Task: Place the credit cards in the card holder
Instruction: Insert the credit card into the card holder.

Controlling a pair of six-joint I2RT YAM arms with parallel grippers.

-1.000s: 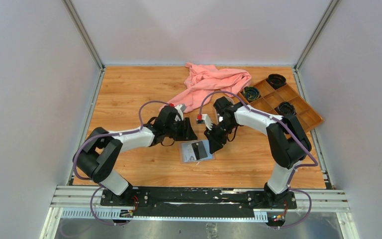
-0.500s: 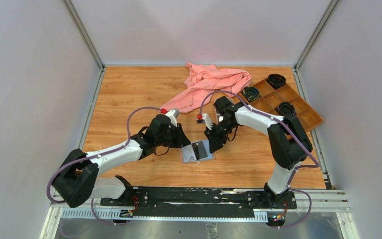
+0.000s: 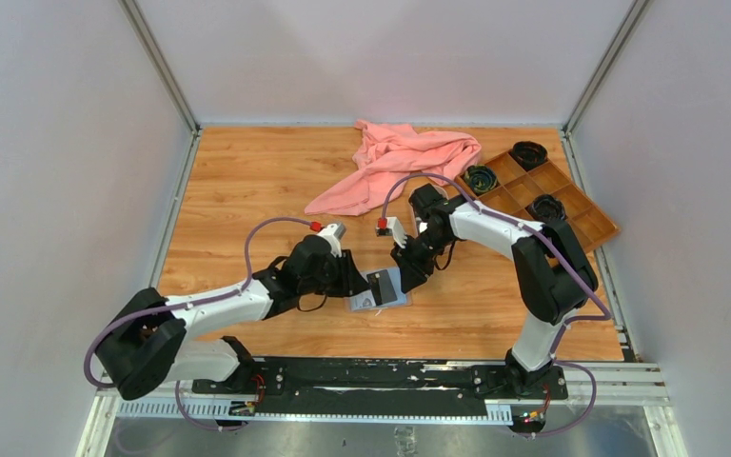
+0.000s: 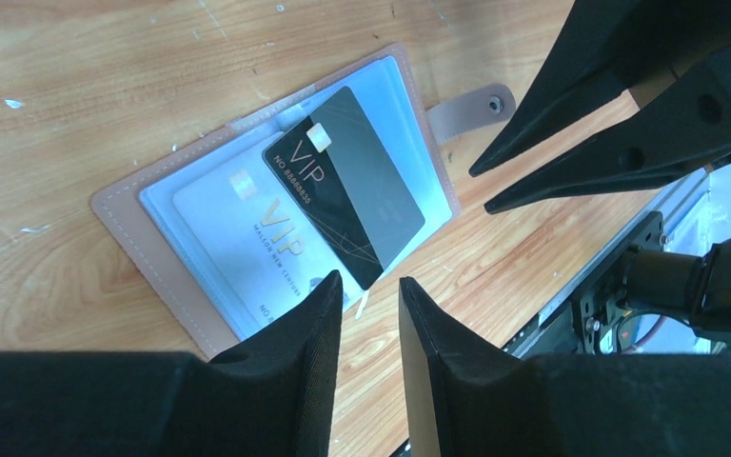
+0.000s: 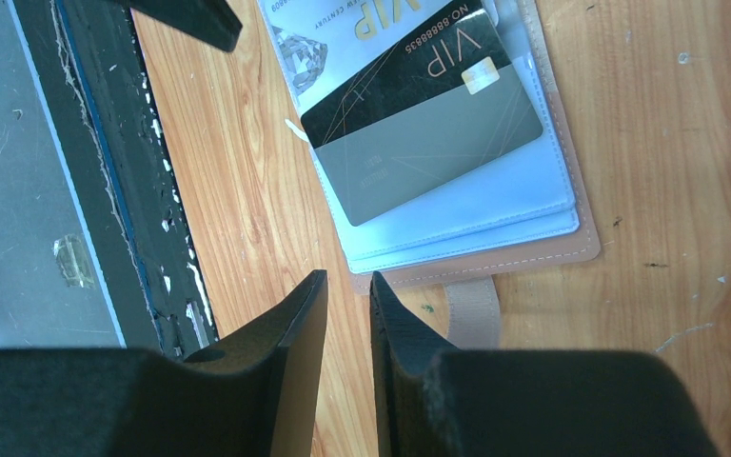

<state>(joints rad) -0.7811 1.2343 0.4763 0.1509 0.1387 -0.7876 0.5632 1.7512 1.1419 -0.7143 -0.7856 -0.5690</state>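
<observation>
Left gripper lower over wooden tabletop

1. Left arm: white and black, six joints. It lies low and stretched out from the near left, with the forearm running right toward the centre.
2. Left gripper: points right and downward. Its two black fingers stand a narrow gap apart with nothing between them.
3. Right arm: rises from the near right with the elbow raised, the forearm reaching far-left and the wrist bent.
4. Right gripper: angled down toward the near left, opposite the left gripper, close but not touching. Its fingers are narrowly parted and hold nothing.
</observation>
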